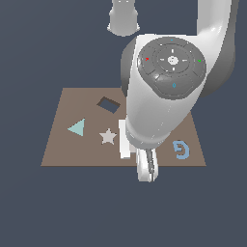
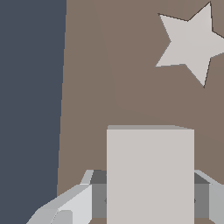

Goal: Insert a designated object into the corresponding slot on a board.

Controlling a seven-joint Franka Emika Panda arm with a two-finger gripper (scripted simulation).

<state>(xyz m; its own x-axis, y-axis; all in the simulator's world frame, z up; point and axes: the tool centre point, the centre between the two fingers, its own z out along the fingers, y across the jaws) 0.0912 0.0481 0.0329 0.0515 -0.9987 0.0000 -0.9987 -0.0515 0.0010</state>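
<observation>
Right now the jaws (image 2: 150, 199) sit one finger against each side of the pale rectangular block (image 2: 150, 175), closed in to its width, so I read them as gripping it; my wrist view shows no gap on either side. In the exterior view the arm (image 1: 164, 91) covers most of that, and I only see a strip of the block (image 1: 125, 144) near the board's (image 1: 72, 103) near edge, just beside the star (image 1: 108, 137) on the exterior view's right. Only that view gives me the slot (image 1: 108, 104), a dark tilted cutout well apart from the block, towards the board's far edge. I cannot tell whether the block rests on the board or hangs just above it. I count one block, one star, one teal triangle (image 1: 77, 128), one blue curled piece (image 1: 181, 149) and one slot in sight.
</observation>
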